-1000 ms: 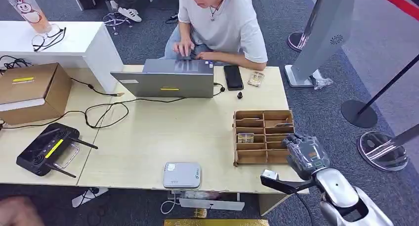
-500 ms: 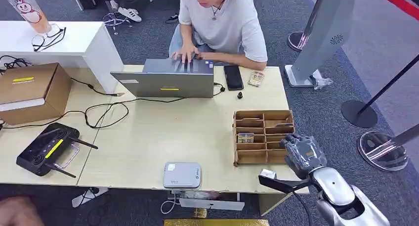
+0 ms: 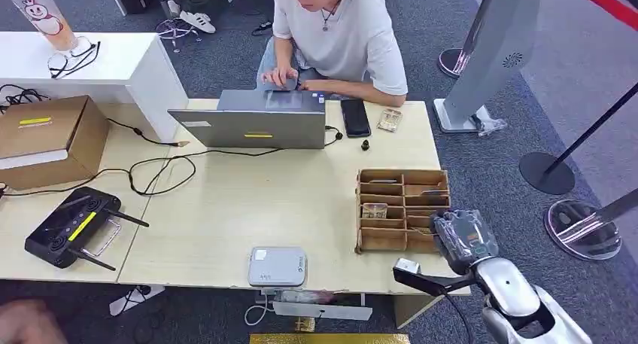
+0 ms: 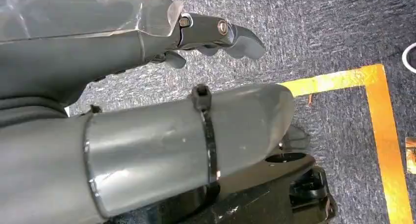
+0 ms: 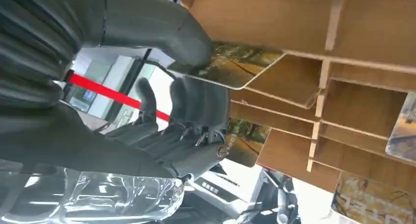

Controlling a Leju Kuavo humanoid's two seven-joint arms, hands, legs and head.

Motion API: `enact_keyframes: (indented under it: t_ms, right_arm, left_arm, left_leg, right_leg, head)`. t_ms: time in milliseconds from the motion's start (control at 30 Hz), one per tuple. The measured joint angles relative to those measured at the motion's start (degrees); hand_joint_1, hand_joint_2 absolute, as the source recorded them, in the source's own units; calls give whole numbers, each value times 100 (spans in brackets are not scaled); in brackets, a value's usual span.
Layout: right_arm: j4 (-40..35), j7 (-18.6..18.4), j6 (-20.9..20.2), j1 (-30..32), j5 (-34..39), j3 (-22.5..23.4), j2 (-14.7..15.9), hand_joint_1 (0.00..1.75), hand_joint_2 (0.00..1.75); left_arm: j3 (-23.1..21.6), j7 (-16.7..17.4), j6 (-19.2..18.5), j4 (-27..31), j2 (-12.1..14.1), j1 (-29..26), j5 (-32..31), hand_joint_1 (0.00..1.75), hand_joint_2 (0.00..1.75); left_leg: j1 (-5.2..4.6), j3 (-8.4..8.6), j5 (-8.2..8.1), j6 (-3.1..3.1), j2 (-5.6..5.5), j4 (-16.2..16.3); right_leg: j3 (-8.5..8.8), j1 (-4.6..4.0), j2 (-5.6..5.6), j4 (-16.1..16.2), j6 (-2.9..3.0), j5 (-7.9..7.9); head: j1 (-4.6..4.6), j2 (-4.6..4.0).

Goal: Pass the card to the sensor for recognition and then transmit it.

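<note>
One card sits under the right hand's thumb at the near corner of the wooden slotted card box, thumb on top and fingers beneath it, the card apparently still in its slot. Everything remains to be done, by my reading: lifting it out, carrying it across to the grey card reader well off to the hand's left, then handing it on. No writing is legible; the left hand hangs over carpet, fingers loosely apart, holding nothing.
</note>
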State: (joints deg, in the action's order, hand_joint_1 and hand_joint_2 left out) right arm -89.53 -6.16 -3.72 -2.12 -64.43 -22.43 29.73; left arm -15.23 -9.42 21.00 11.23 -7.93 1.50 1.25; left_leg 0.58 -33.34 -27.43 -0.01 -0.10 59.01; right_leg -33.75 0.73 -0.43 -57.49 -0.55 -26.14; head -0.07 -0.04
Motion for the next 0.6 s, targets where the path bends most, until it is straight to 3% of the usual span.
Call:
enact_keyframes:
  t_ms: [67,600]
  right_arm:
    - [0,0,4,3,0,2,0,175,175]
    - [0,-33,168,2,-20,2,-20,175,175]
  left_arm:
    - [-2,0,-2,0,2,1,2,0,0]
    - [-9,0,2,0,7,5,2,0,0]
  left_leg:
    - [0,0,0,0,0,0]
    - [0,-2,0,0,0,0]
  right_leg:
    - [0,0,0,0,0,0]
    - [0,0,0,0,0,0]
  head:
    - [0,0]
    - [0,0]
